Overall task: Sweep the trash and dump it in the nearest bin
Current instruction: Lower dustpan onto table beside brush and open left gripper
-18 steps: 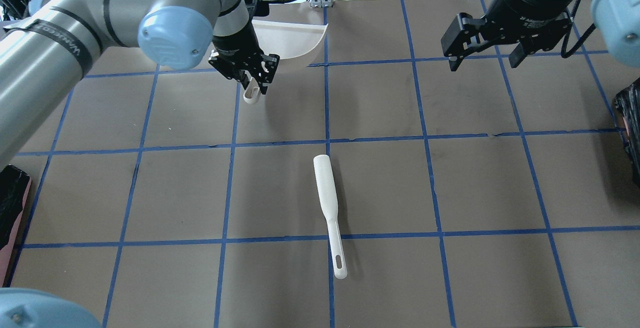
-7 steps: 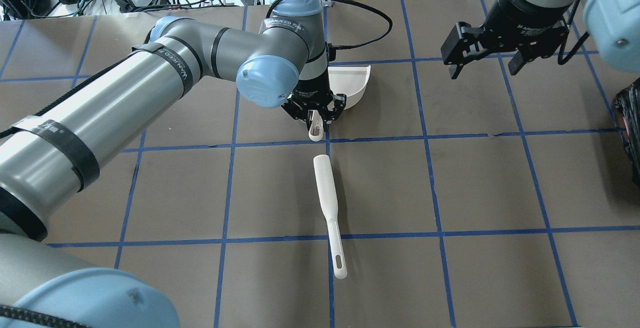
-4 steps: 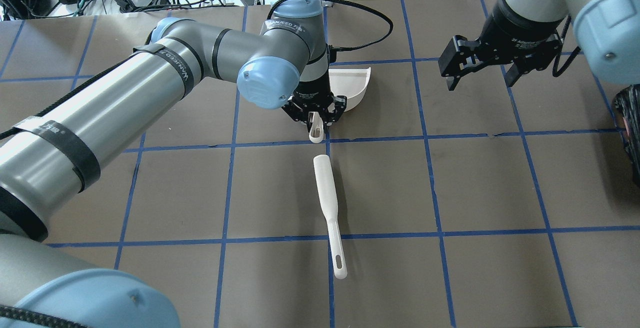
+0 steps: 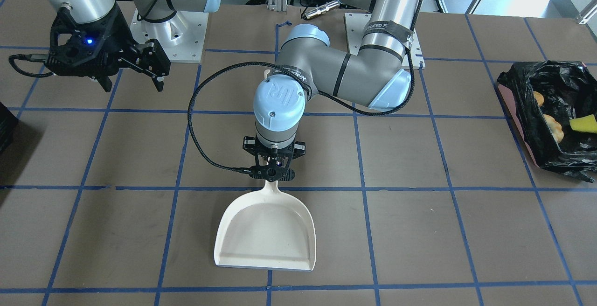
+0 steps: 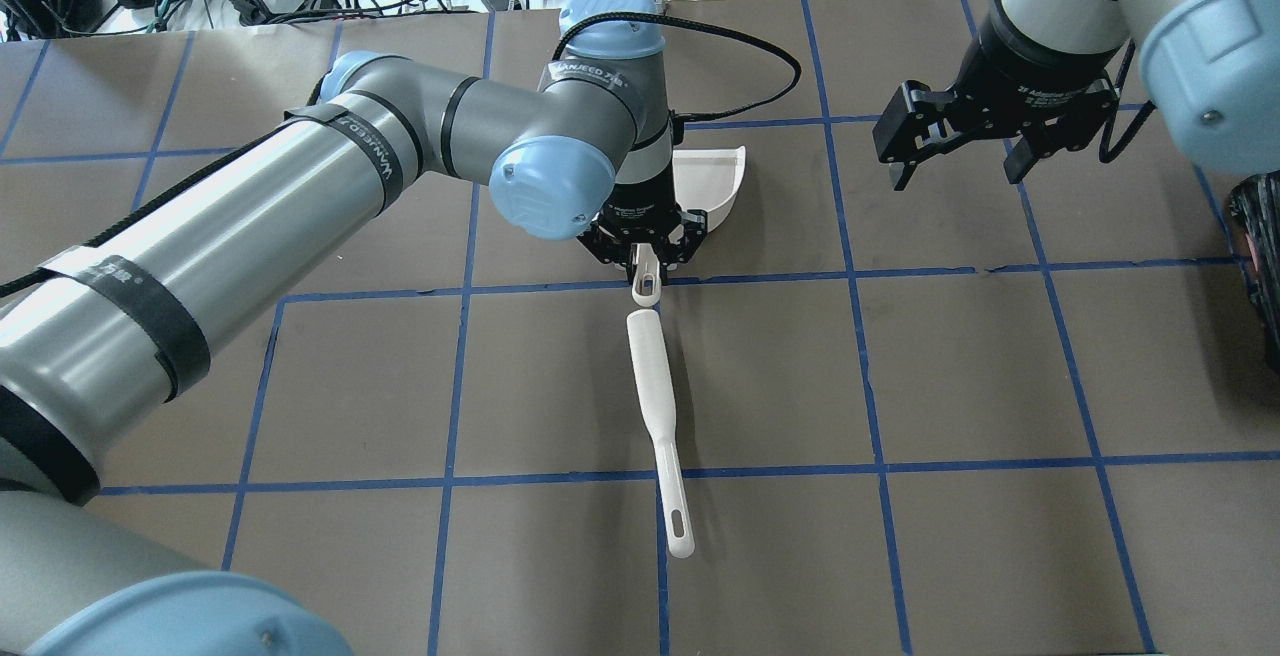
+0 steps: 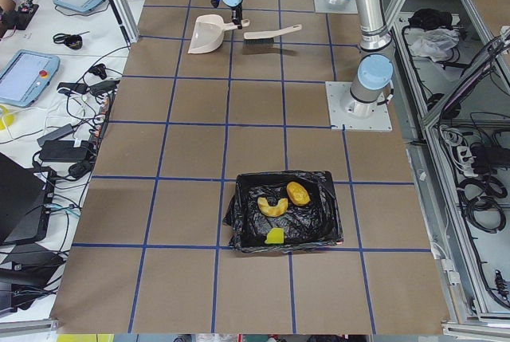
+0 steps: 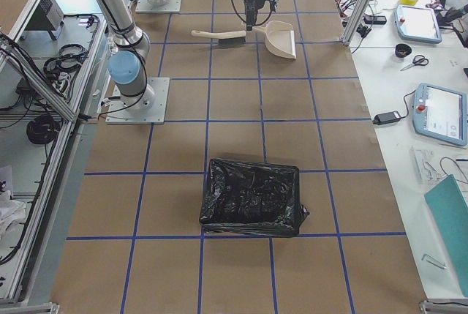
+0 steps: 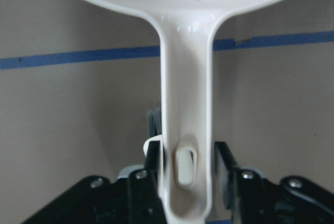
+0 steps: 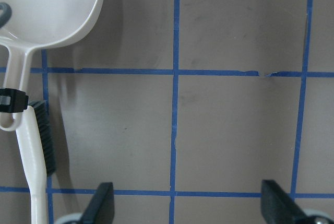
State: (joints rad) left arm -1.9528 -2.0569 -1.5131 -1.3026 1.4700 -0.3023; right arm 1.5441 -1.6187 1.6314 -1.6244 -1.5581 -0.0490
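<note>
My left gripper (image 5: 645, 256) is shut on the handle of the white dustpan (image 4: 266, 231), which lies flat on the table at mid-table. In the left wrist view the fingers (image 8: 154, 161) flank the handle (image 8: 185, 104). The pan looks empty. The bin (image 4: 522, 124), lined with a black bag, stands at the table's left end. It holds the golden-brown lump (image 6: 298, 193), the orange peel piece (image 6: 272, 206) and the yellow sponge wedge (image 4: 583, 123). My right gripper (image 5: 952, 174) is open and empty, hovering to the right of the dustpan.
A white brush (image 5: 655, 406) lies on the table, its head just in front of the dustpan handle's tip. It also shows in the right wrist view (image 9: 36, 151). A second bin with a black bag (image 7: 252, 197) stands at the table's right end.
My left arm has swung from the back left toward the centre with the dustpan, whose handle tip now lies close to the brush head. My right gripper has shifted slightly.
</note>
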